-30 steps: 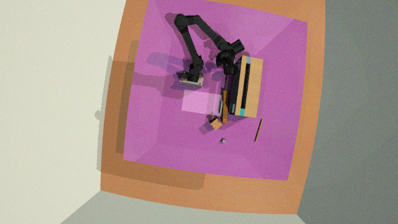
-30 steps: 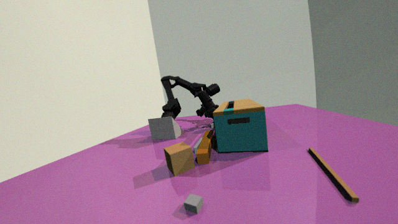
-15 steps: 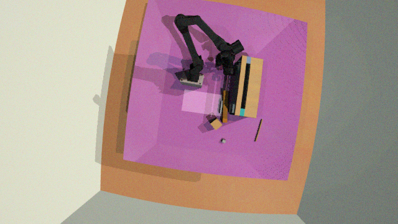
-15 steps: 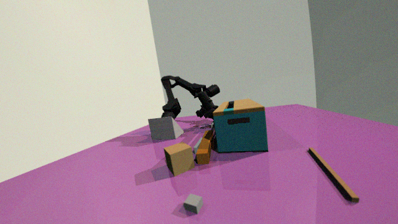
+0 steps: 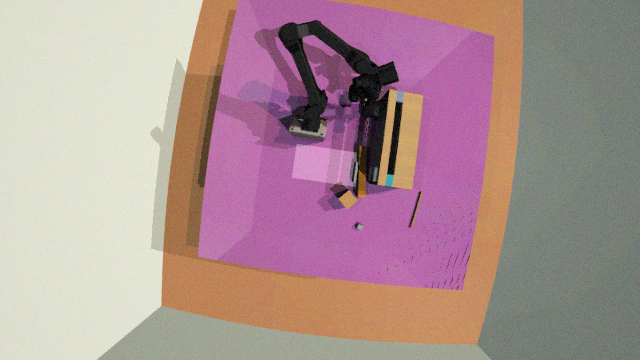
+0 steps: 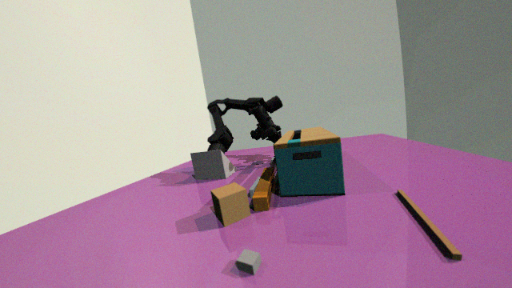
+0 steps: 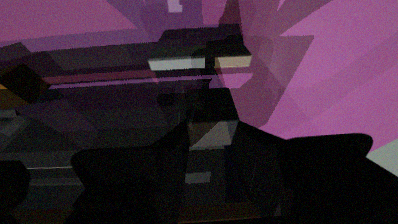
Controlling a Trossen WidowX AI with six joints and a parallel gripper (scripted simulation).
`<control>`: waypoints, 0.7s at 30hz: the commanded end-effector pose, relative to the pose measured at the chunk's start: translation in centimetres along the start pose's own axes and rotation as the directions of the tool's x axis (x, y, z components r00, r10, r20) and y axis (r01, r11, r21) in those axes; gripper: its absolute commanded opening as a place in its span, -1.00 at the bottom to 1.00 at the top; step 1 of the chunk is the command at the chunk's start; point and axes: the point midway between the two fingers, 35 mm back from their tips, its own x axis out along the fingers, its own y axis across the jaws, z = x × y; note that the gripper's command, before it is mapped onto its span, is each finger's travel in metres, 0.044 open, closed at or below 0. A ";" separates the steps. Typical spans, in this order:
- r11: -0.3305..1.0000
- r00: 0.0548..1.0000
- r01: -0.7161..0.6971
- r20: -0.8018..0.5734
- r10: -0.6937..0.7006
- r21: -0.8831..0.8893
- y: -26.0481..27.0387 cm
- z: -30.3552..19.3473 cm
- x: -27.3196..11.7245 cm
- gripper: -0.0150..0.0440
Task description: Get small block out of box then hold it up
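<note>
Claw: no block held; wrist view is murky.
Gripper position: my gripper (image 5: 369,111) (image 6: 277,139) (image 7: 208,122) points down just beside the box's long side facing the bench's left edge, at the end closer to the bench's top edge in the top view. Whether the tips touch the box, can't tell.
Arm: black arm (image 5: 332,41) (image 6: 240,105), elbow bent high, reaching from the left half of the bench.
Box: tan-topped teal box (image 5: 412,142) (image 6: 310,176), upright, right of the bench's middle; dark slot along its top, another in the end wall.
Task block: likely still inside the box; shelf interior too dark to check.
Orange bar: orange bar (image 5: 362,177) (image 6: 262,196), lying along the box's left side, nearer the bottom-edge end.
Tan cube: tan cube (image 5: 347,199) (image 6: 231,203), near that bar's end.
Gray cube: small gray cube (image 5: 359,226) (image 6: 249,262), apart, toward the bench's bottom edge.
Stick: thin tan stick (image 5: 416,209) (image 6: 429,224), flat, toward the bottom right corner.
</note>
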 end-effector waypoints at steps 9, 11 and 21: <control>0.963 1.000 0.002 0.008 -0.005 0.268 0.1 -0.3 -1.3 -0.49; 0.937 1.000 -0.001 0.012 -0.004 0.350 0.2 -0.3 -1.4 -0.49; 0.704 0.999 -0.020 0.032 -0.004 0.710 0.8 -0.3 -2.0 -0.49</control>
